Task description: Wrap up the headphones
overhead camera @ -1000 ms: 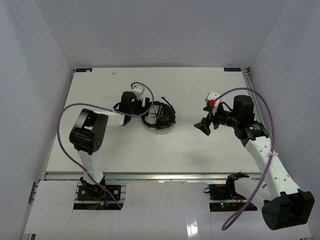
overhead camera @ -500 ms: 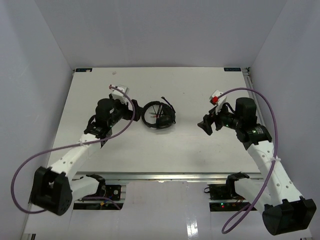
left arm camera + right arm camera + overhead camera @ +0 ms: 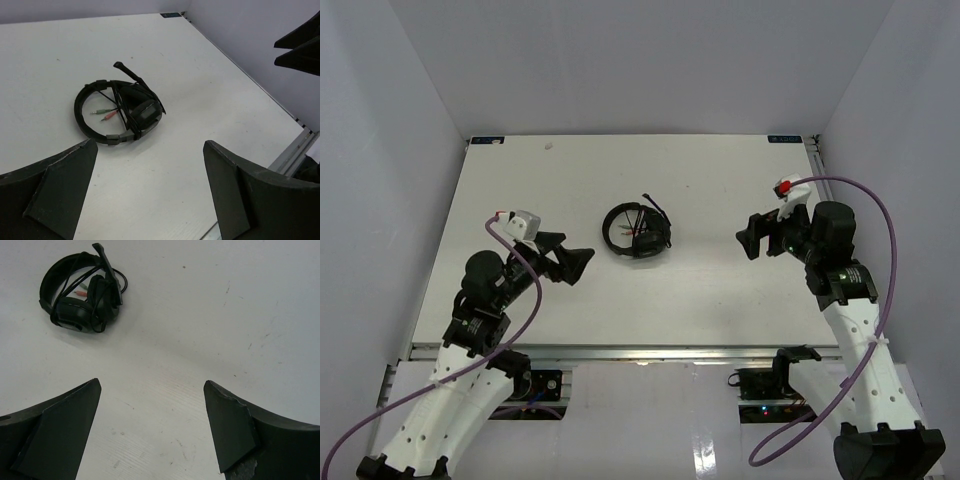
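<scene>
The black headphones (image 3: 642,240) lie flat in the middle of the white table, with the thin cable wound across the headband loop and the boom mic sticking out. Their small plugs (image 3: 107,114) rest inside the loop. My left gripper (image 3: 578,256) is open and empty, to the near left of the headphones (image 3: 144,115) and well apart from them. My right gripper (image 3: 747,239) is open and empty too, off to their right and pointing toward them. In the right wrist view the headphones (image 3: 75,315) sit far beyond the fingertips, at the upper left.
White walls close in the table on three sides. A metal rail (image 3: 640,352) runs along the near edge and shows in the left wrist view as a metal rail (image 3: 295,150). Purple cables (image 3: 875,250) loop off both arms. The right gripper's fingers (image 3: 300,47) show at the left wrist view's top right.
My left arm has swung back from beside the headphones toward the near left. My right arm has drawn back to the right. The headphones have not moved.
</scene>
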